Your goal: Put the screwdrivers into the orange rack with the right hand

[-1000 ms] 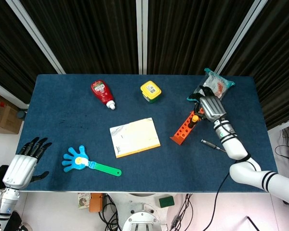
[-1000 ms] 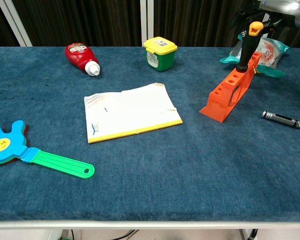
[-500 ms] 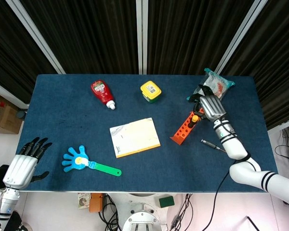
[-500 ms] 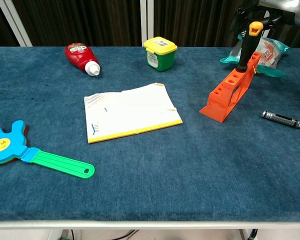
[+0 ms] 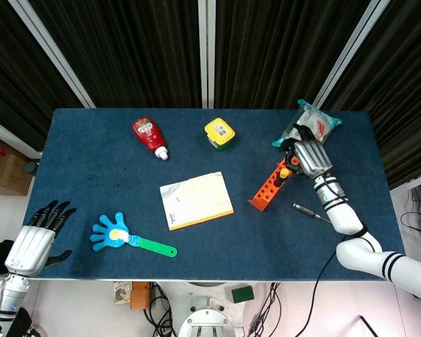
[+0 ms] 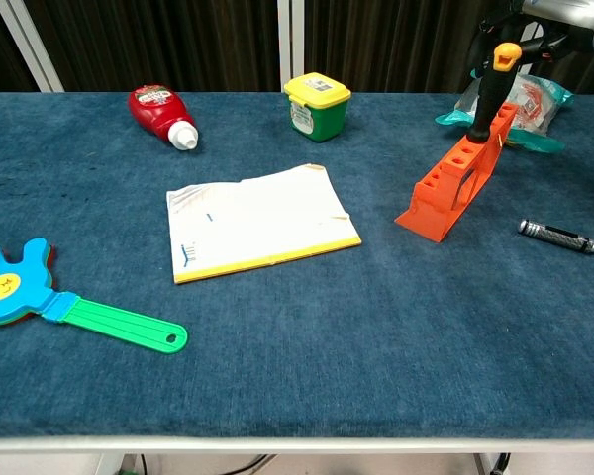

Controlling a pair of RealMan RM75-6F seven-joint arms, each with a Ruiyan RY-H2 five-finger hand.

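The orange rack [image 5: 266, 188] [image 6: 453, 188] lies on the right part of the blue table. A screwdriver with a black handle and orange cap [image 5: 284, 172] [image 6: 490, 89] stands upright in the rack's far end. My right hand [image 5: 307, 156] [image 6: 559, 15] hovers just behind and above that handle, fingers apart and holding nothing. A second, dark metal screwdriver [image 5: 310, 211] [image 6: 562, 237] lies flat on the cloth to the right of the rack. My left hand [image 5: 36, 235] hangs open off the table's near left corner.
A crinkly snack bag [image 5: 314, 125] [image 6: 535, 99] lies behind the rack, under the right hand. A green and yellow tub [image 5: 219, 133], a ketchup bottle [image 5: 149, 136], a yellow notepad [image 5: 196, 200] and a blue hand clapper [image 5: 126, 237] are spread over the middle and left.
My right hand has closed a little near the black-handled screwdriver and hardly moved. The screwdriver stays standing in the rack.
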